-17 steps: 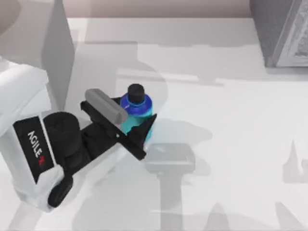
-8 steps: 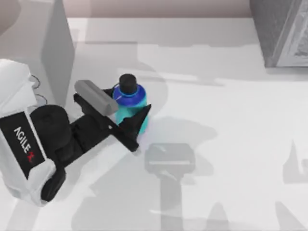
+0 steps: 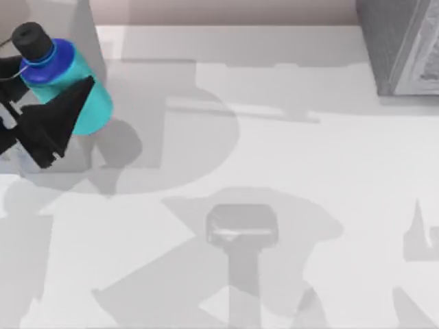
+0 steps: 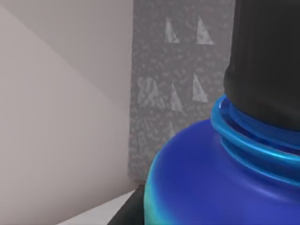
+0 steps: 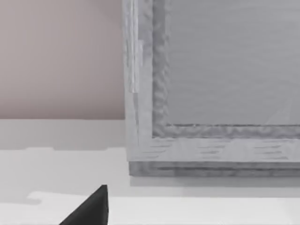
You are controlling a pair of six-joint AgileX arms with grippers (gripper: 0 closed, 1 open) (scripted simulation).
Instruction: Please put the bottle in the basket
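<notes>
Left gripper (image 3: 58, 116), at the tabletop's far left corner, clamps the bottle (image 3: 72, 86) by its teal body, leaving the black cap (image 3: 32, 38) free and tilted away from the fingers. The bottle hangs above the table (image 3: 288, 151), probably lifted for carrying. The grey cabinet (image 3: 401, 48) stands at the far right corner, well apart. Right arm is parked near the cabinet; whether its fingers are open cannot be told.

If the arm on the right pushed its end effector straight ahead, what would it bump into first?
Most likely the grey cabinet: in the right wrist view, its wall stands straight ahead of the right end effector's fingertip, with bare table between them. How far is unclear.
</notes>
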